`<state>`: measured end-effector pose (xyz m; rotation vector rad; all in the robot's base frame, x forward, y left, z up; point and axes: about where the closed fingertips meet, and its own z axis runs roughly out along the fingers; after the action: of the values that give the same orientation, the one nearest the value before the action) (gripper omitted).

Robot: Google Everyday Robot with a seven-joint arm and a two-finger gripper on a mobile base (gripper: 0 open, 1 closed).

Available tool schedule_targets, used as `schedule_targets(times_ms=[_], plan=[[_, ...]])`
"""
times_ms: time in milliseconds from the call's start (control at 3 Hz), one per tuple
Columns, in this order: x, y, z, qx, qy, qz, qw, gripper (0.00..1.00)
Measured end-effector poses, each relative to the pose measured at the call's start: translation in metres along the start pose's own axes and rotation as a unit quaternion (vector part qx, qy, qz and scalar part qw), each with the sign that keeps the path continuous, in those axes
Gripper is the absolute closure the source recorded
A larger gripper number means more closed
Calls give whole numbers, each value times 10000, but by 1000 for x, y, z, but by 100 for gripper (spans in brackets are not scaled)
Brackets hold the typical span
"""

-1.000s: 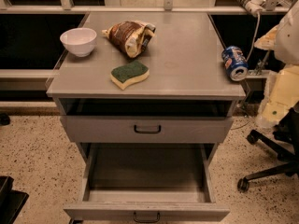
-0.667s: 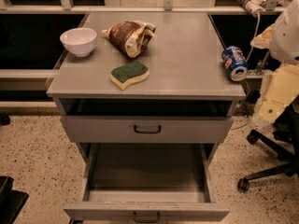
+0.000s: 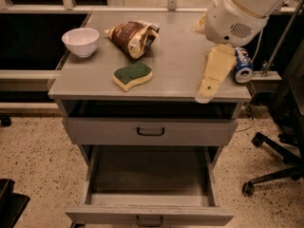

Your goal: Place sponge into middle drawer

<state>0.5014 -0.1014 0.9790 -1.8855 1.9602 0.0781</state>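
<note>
The sponge, dark green on top over pale yellow foam, lies flat on the grey cabinet top, left of centre near the front edge. The middle drawer is pulled out at the bottom of the cabinet, with its grey floor bare and its black handle at the front. My arm's white housing is over the right side of the top. My gripper, a pale tapered piece, hangs over the front right edge, well right of the sponge and not touching it.
A white bowl stands at the top's left rear. A brown and yellow snack bag lies behind the sponge. A blue can lies at the right edge. A shut drawer sits above the open one. An office chair base stands to the right.
My arm has swung in from the right side and now hangs over the right part of the cabinet top. The sponge, bowl, bag and drawers have not moved.
</note>
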Motion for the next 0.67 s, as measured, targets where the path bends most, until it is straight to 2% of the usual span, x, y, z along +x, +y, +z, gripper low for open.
schedule_targets(times_ms=[333, 667], plan=[[-3, -1, 2, 3, -14, -28, 10000, 0], [4, -9, 16, 37, -151, 340, 9993, 0]])
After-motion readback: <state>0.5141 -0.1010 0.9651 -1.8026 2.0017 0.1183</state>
